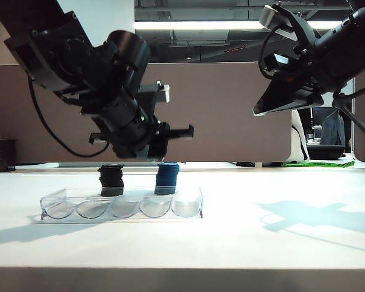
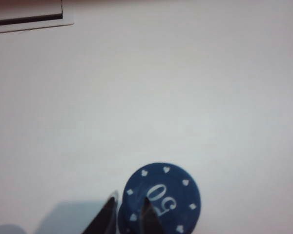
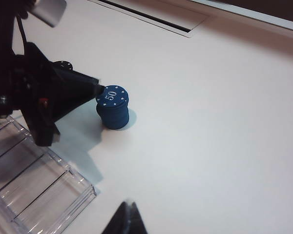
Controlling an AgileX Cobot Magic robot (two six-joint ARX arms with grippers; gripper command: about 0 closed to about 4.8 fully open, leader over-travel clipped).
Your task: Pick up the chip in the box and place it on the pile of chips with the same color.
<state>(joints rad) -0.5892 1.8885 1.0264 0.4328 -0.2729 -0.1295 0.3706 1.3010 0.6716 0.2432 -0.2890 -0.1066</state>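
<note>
The chip (image 2: 162,197), dark blue with a white "50", sits at the top of the blue pile of chips (image 3: 112,114). My left gripper (image 2: 128,202) is part open at its edge, one finger over its face and the other beside it. From the exterior view, this gripper (image 1: 161,155) hangs just above the blue pile (image 1: 167,179), behind the box (image 1: 121,207). The chip (image 3: 111,95) lies face up at the left gripper's tip (image 3: 100,88). My right gripper (image 3: 128,207) is shut and empty, raised high at the right (image 1: 258,111).
A black stack of chips (image 1: 111,179) stands left of the blue pile, behind the clear box (image 3: 34,185), whose slots look empty. A slot runs along the table's far edge (image 3: 151,19). Partition walls stand behind the table.
</note>
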